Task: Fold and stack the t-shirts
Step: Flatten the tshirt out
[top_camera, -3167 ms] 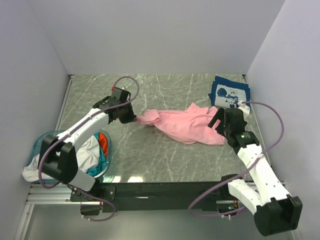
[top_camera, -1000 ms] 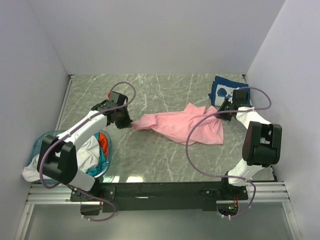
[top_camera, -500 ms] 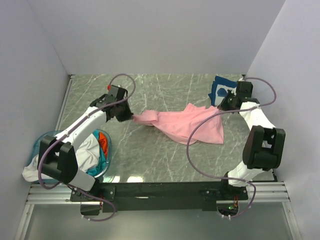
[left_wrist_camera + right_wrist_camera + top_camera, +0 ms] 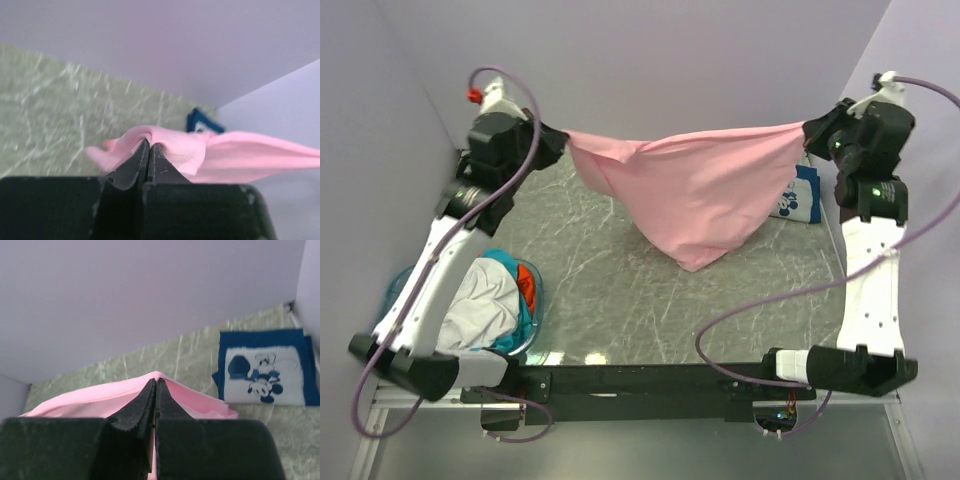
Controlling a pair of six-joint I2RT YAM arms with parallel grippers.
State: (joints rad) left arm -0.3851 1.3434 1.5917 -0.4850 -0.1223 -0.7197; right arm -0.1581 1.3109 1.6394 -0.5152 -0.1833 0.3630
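The pink t-shirt [image 4: 705,195] hung stretched across the upper frame, its ends pinched in the shut left jaws at upper left and right jaws at upper right, likely held above the counter [image 4: 610,290] to open it for folding beside the folded navy t-shirt [image 4: 810,190] at right.

We have lifted the pink t-shirt [image 4: 705,195] off the table [image 4: 620,290]; it now hangs stretched between our left gripper [image 4: 558,140], far left, and right gripper [image 4: 810,130], far right, newly clamped.
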